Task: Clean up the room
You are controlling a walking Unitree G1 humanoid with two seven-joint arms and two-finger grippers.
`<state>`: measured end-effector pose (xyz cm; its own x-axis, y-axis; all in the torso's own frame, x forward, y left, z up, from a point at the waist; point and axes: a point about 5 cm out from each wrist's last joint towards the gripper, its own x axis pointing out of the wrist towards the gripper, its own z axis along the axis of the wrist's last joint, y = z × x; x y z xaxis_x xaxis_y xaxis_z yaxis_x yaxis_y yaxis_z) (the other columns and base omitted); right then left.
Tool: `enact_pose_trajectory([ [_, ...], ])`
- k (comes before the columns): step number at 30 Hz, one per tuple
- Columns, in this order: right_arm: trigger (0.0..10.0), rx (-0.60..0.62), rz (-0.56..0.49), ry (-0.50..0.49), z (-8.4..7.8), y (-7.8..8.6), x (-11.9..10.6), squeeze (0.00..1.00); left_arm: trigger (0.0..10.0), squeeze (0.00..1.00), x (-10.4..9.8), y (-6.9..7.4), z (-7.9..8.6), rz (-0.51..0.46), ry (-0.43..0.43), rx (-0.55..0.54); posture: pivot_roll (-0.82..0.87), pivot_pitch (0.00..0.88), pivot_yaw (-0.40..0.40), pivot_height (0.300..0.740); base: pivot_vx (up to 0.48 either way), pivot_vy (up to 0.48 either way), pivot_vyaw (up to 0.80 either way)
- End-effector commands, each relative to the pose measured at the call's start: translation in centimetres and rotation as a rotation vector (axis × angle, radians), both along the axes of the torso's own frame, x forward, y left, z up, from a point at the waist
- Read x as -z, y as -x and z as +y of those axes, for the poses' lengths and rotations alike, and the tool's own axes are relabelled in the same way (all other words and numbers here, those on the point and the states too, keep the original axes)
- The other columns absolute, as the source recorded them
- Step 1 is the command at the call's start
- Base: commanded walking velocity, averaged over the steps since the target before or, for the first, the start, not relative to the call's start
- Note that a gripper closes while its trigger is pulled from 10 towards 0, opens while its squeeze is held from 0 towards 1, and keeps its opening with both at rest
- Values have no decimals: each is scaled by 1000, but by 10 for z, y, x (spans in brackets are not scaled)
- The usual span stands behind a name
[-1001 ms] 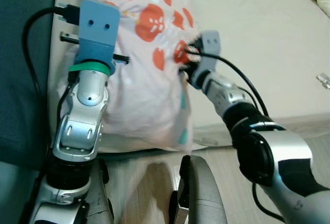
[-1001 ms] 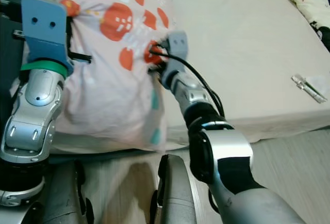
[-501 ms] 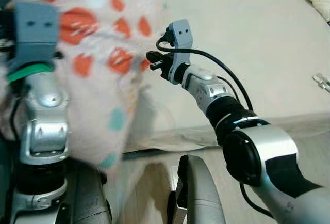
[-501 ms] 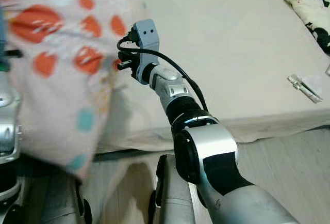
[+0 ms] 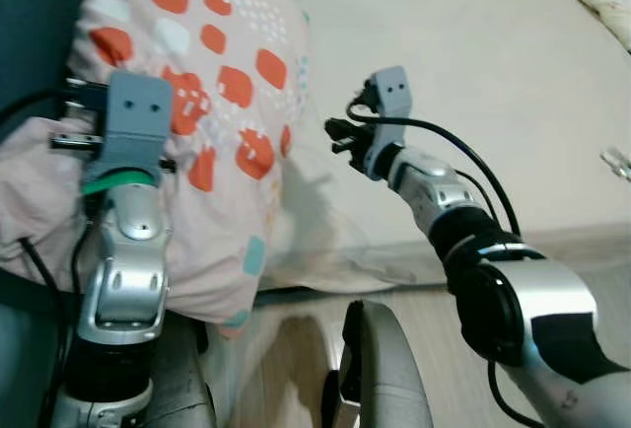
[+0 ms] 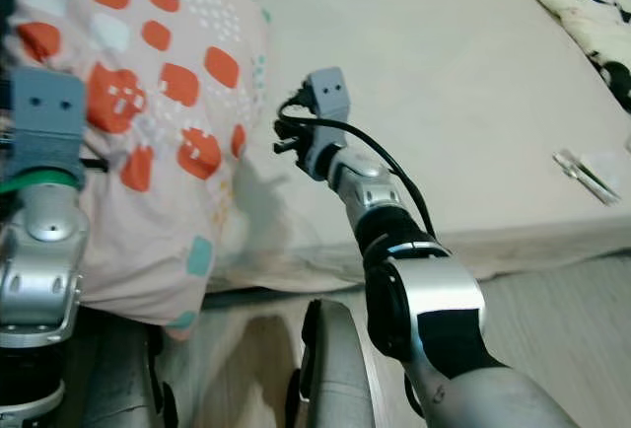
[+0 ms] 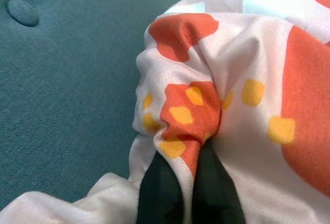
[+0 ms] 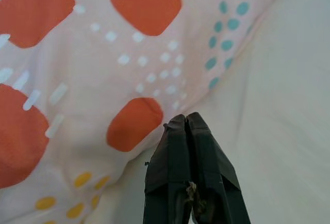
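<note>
The pillow (image 5: 212, 142), pale pink with red-orange and light blue patches, lies at the head end of the bed (image 5: 473, 83). One side of the pillow rests against the dark teal upholstered headboard (image 7: 67, 69); its lower corner overhangs the bed edge toward the wooden floor (image 6: 572, 320).

Left gripper (image 7: 188, 182): positioned at the headboard side of the pillow. In the left wrist view its two black fingers (image 7: 160, 193) are closed on a bunched fold of the pillow cover, with fabric pinched between the jaws. The silver left arm (image 5: 123, 270) rises from below the pillow's overhanging corner.

Right gripper (image 8: 186, 126): positioned just beside the pillow's opposite edge, above the bare sheet. In the right wrist view its jaws are pressed together with nothing between them, and the fingertips are close to the pillow edge but apart from it. The right arm (image 6: 394, 241) extends over the bed edge toward the pillow, with a black cable (image 6: 394, 167) looped along it.

Other items relative to the pillow:
- A small clear wrapper (image 6: 584, 170) lies on the sheet, well apart from the pillow, near the front edge of the bed.
- A second piece of bedding (image 6: 587, 9), cream with a dark print, lies at the far corner of the bed.
</note>
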<state>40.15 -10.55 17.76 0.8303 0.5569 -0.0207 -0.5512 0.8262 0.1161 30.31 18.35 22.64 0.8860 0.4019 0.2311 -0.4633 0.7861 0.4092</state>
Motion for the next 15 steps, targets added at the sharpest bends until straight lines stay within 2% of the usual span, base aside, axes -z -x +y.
enact_pose_trajectory([
  [1, 10000, 18, -49, -32, -14, 2, 1, 0, 10000, 1000, 1, -5, -13, -33, -23, 41, 99, 72, -99, 555, 0, 0, 0],
  [3, 10000, 18, -49, -32, -14, 2, 1, 0, 10000, 1000, 1, -5, -13, -33, -23, 41, 99, 72, -99, 555, 0, 0, 0],
  [6, 10000, -15, -146, -62, -20, 6, -5, 0, 10000, 1000, -14, -1, -7, -147, -86, -36, 90, 66, -88, 555, 0, 0, 0],
  [8, 10000, -34, -217, -99, -25, 11, -10, 0, 10000, 1000, -25, 5, -5, -209, -113, -40, 87, 61, -76, 555, 0, 0, 0],
  [15, 10000, -35, -248, -118, -27, 14, -11, 0, 10000, 1000, -29, 5, -6, -234, -120, -21, 87, 60, -74, 555, 0, 0, 0],
])
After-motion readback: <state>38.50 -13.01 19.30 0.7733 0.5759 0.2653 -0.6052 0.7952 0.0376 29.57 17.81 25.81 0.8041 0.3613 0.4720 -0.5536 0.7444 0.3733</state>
